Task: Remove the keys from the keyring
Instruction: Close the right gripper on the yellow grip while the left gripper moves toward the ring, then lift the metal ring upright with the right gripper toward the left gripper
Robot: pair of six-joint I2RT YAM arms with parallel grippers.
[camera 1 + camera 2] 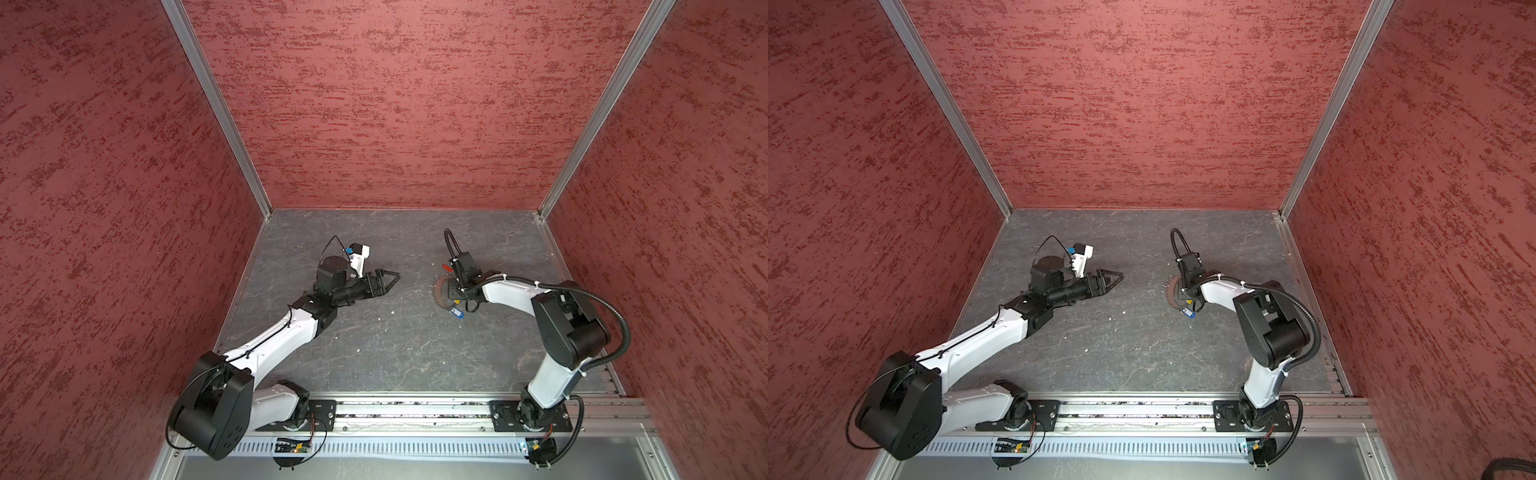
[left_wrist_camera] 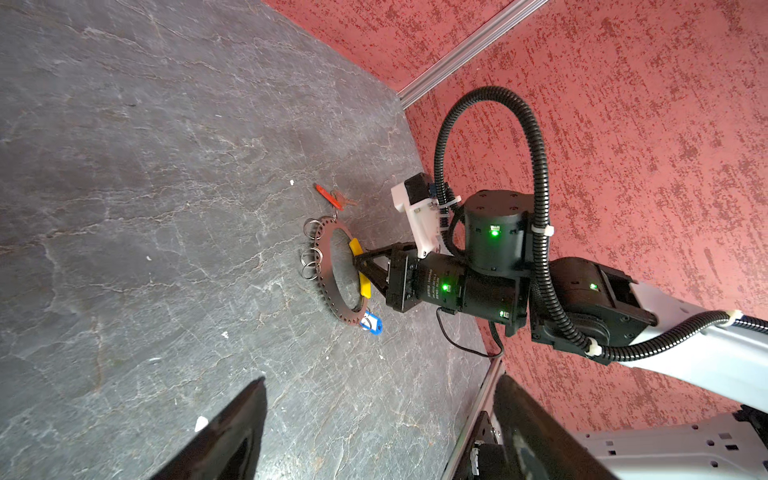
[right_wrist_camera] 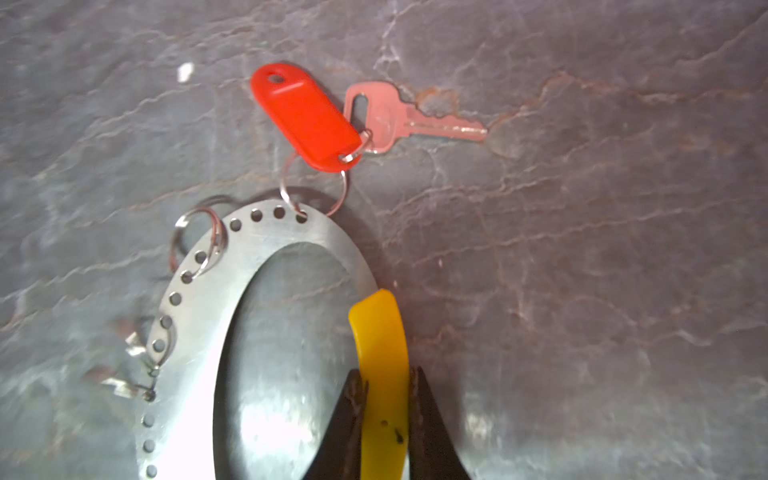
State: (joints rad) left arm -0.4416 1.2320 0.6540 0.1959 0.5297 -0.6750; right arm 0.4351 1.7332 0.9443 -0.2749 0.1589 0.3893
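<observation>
Keyring (image 3: 195,316), a flat silvery perforated metal loop, lies on grey counter (image 3: 582,249); right claw (image 3: 386,372) pinches its yellow plastic segment (image 3: 380,328), left claw (image 1: 392,284) gapes apart.

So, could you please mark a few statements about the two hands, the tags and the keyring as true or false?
1. The right hand is closed on the yellow segment of the keyring. True.
2. The left hand grips the blue tag. False: it is open, holds nothing and is apart from the keyring.
3. A small ring links the red tag and its key to a hole in the keyring. True.
4. The blue tag lies right beside the red tag. False: they sit at opposite ends of the keyring.
</observation>
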